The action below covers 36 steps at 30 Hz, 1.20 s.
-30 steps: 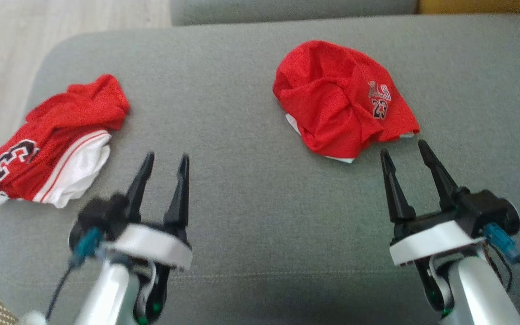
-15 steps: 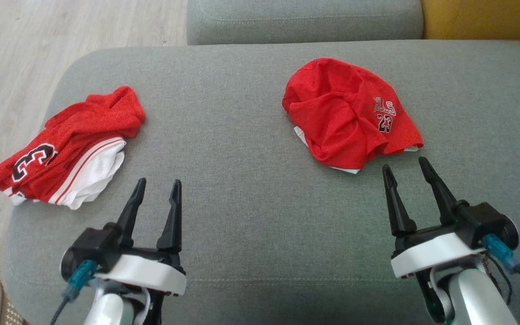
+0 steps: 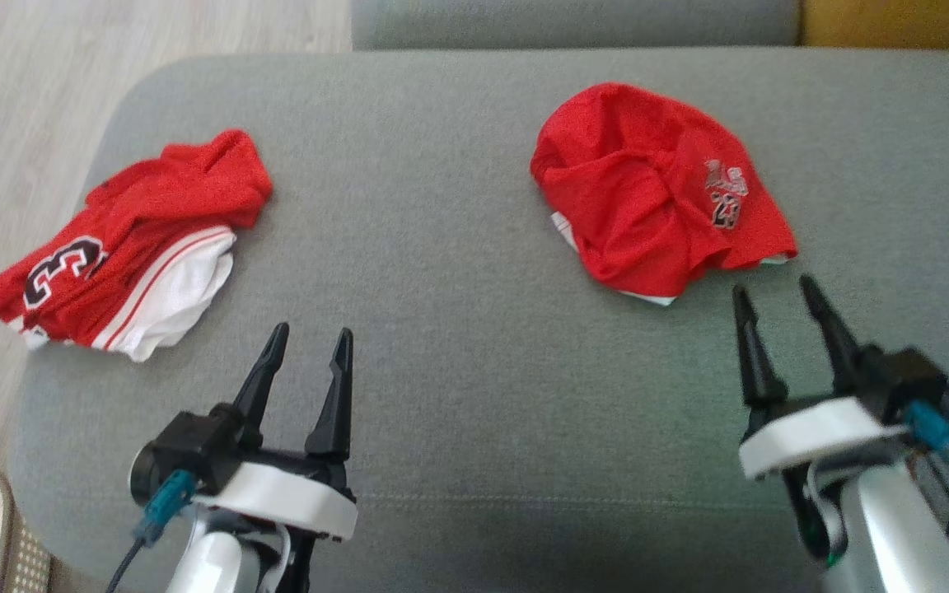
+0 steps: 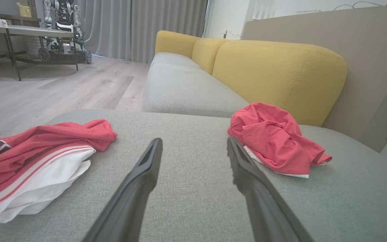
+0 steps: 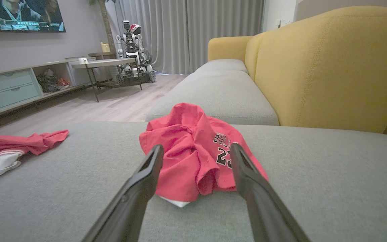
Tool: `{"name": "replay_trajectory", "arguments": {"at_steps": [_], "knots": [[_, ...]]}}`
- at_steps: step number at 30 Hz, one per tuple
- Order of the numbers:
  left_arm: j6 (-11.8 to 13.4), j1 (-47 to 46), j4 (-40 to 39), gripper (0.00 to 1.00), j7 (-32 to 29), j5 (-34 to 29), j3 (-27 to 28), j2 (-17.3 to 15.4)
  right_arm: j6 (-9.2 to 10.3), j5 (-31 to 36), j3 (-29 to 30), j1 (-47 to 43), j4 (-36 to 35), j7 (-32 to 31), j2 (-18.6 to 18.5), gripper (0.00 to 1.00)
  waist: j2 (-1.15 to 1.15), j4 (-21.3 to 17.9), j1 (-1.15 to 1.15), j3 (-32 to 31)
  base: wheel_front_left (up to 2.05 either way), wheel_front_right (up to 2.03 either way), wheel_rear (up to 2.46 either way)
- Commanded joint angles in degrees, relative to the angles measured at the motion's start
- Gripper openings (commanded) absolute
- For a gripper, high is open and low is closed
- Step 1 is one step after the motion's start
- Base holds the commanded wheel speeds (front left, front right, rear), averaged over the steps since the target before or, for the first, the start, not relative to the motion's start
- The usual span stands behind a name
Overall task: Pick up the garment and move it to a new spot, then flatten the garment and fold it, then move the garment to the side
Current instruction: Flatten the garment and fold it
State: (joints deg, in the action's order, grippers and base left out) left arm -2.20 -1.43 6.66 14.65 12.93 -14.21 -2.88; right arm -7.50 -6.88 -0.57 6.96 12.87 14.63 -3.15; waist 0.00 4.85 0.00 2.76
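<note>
The left gripper (image 3: pixel 310 331) has drawn back toward the robot. A wider strip of grey cushion (image 3: pixel 458 387) now lies ahead of its fingertips, between them and the red-and-white jersey (image 3: pixel 128 247) up to their left. Its white wrist housing now overlaps the cushion's front seam, which it earlier sat just ahead of. The head camera has swung too, sliding the whole scene slightly rightward.
</note>
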Motion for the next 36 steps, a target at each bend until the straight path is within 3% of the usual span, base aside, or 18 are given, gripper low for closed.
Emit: {"name": "replay_trajectory", "arguments": {"at_steps": [1,20,21,22,25,29,36], "knots": [[0.0,-3.4,-2.0,1.00,0.3,0.1,1.4,0.0,0.01,1.0,-0.1,5.2,-0.3,0.4,0.3,1.00,0.00,1.4,0.00,2.5,0.00,0.00,0.00],[1.5,-8.7,-2.0,1.00,0.3,2.6,-3.3,0.0,0.01,12.9,13.3,23.3,22.2,0.4,0.3,1.00,0.00,8.1,0.00,11.3,0.00,0.00,0.00],[1.6,-8.8,-2.1,1.00,0.3,2.7,-3.4,0.0,0.01,12.6,14.0,23.9,24.1,0.4,0.3,0.85,0.00,8.2,0.00,11.5,0.00,0.00,0.00],[1.7,-8.9,-2.0,1.00,0.3,2.8,-3.6,0.0,0.01,12.6,14.4,24.6,25.9,0.3,0.3,0.00,0.00,8.4,0.00,11.6,0.00,0.00,0.00],[1.9,-9.0,-1.8,1.00,0.3,3.1,-3.8,0.0,0.01,14.6,15.0,26.7,28.7,0.3,0.3,0.00,0.00,8.7,0.00,11.6,0.00,0.00,0.00],[2.2,-8.8,-1.5,1.00,0.3,3.6,-3.8,0.0,0.01,20.0,16.4,28.9,26.8,0.3,-0.6,0.00,0.00,8.9,0.00,10.6,0.00,0.00,0.00],[2.4,-8.6,-1.7,1.00,0.3,4.8,-4.8,0.0,0.01,27.5,16.3,36.3,25.8,0.4,-7.1,0.00,0.00,10.2,0.00,8.7,0.00,0.00,0.00]]}}
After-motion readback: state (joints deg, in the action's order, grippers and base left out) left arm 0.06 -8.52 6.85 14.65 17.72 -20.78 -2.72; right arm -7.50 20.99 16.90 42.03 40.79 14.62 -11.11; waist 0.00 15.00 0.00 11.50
